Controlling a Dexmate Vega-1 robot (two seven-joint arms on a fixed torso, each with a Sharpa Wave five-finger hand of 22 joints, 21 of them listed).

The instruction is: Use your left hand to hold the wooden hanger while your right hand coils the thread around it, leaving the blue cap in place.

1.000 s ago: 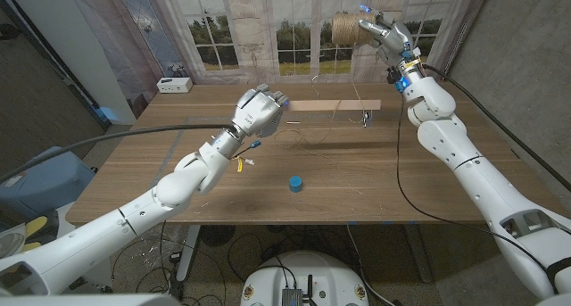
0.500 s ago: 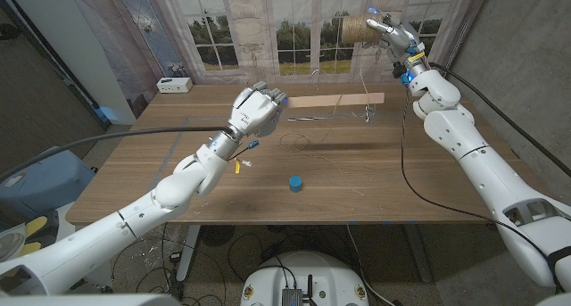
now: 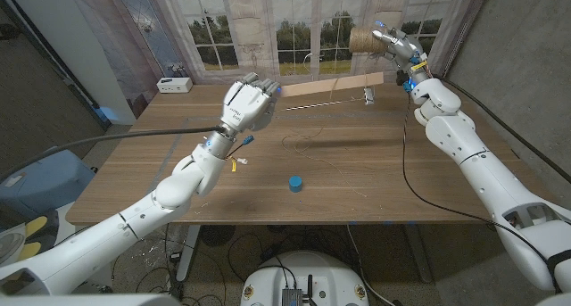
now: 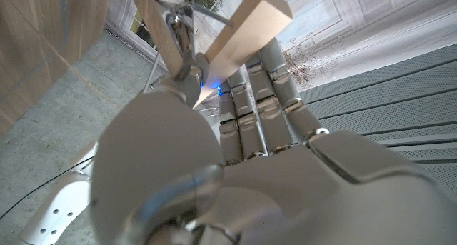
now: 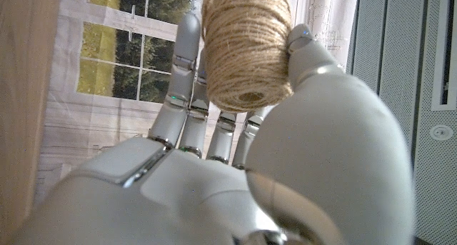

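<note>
Coiling underway, far from done: left hand [image 3: 248, 103] gripping hanger [image 3: 335, 85] above the table; right hand [image 3: 399, 45] clasping spool [image 3: 362, 40] beyond hanger's far end; cap [image 3: 293, 183] untouched below hanger.

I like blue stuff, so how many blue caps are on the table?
1. The blue cap sits alone on the wooden table, near its front edge, between the two arms. Others could be hidden behind the arms.

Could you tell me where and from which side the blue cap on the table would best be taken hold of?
Grip the blue cap by its round side wall, coming from straight above: it stands low and alone on the table, away from the loose thread.
</note>
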